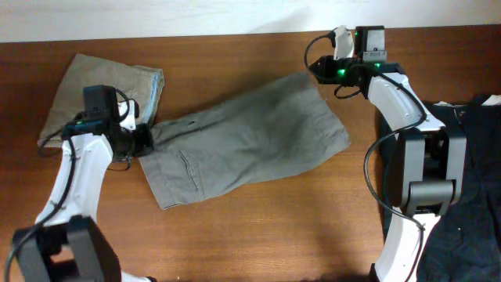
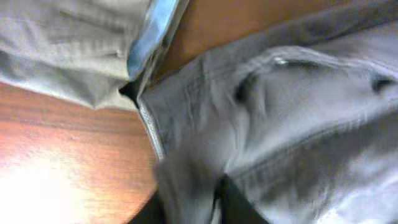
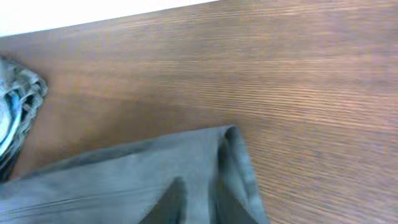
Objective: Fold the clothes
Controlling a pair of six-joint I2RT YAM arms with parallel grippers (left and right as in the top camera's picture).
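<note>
grey shorts (image 1: 243, 145): spread across the middle of the table (image 1: 258, 235); medium grey, wrinkled, pocket slit and seam stitching showing.
long axis: slanted, waistband end down-left, leg hem up-right.
left gripper (image 1: 145, 139): opening above the waistband end, just beside the folded khaki shorts (image 1: 98, 86).
right gripper (image 1: 315, 70): opening above the hem corner.
black garment (image 1: 473, 172): at the table's right edge, well apart from the grey shorts.

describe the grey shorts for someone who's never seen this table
Start at the wooden table; spread across its middle lie the grey shorts. Unlike the folded khaki shorts at left and the black garment at right, they are wrinkled and unfolded.
</note>
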